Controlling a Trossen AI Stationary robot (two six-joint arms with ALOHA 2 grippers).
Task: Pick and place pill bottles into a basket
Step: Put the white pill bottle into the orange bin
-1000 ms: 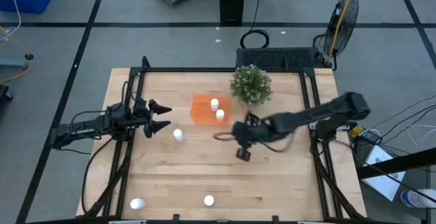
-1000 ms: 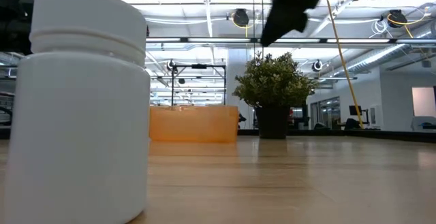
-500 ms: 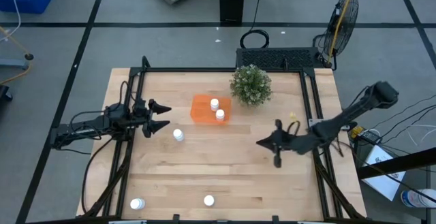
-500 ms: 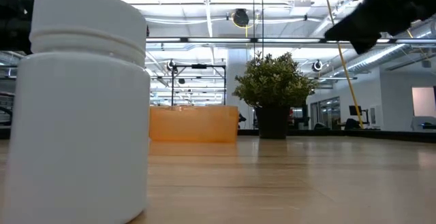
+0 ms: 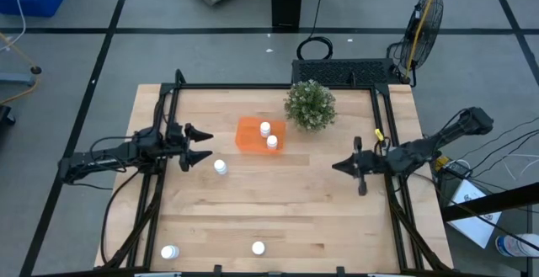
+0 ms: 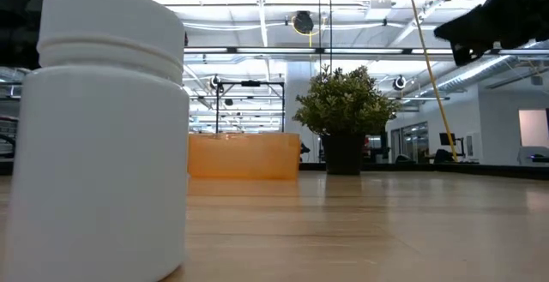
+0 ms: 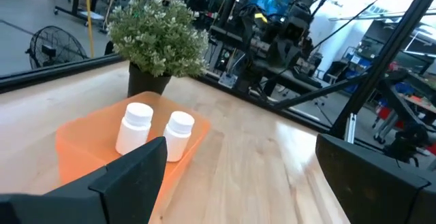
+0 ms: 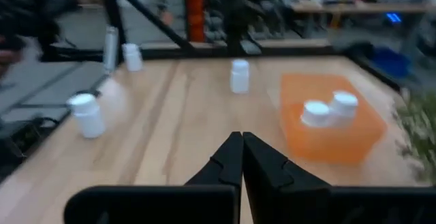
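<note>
The orange basket point(image 5: 253, 135) stands on the table left of the plant and holds two white pill bottles point(image 5: 265, 128), point(image 5: 272, 142); it also shows in the low view point(image 6: 243, 155). A third bottle point(image 5: 221, 167) stands on its base left of the basket. Two more stand near the front edge point(image 5: 169, 252), point(image 5: 258, 247); one of them fills the left of the low view point(image 6: 111, 136). My left gripper point(image 5: 209, 143) is open and empty at the left, facing the basket point(image 7: 88, 142). My right gripper point(image 5: 337, 167) is shut and empty at the right side, above the table point(image 8: 242, 142).
A green bushy plant point(image 5: 310, 104) in a dark pot stands at the far edge, right of the basket. Black frame rails point(image 5: 383, 134) run along the table's left and right sides. Bare wood lies between the basket and my right gripper.
My right gripper has drawn back from just right of the basket toward the table's right edge. My left arm, the bottles and the basket have kept still.
</note>
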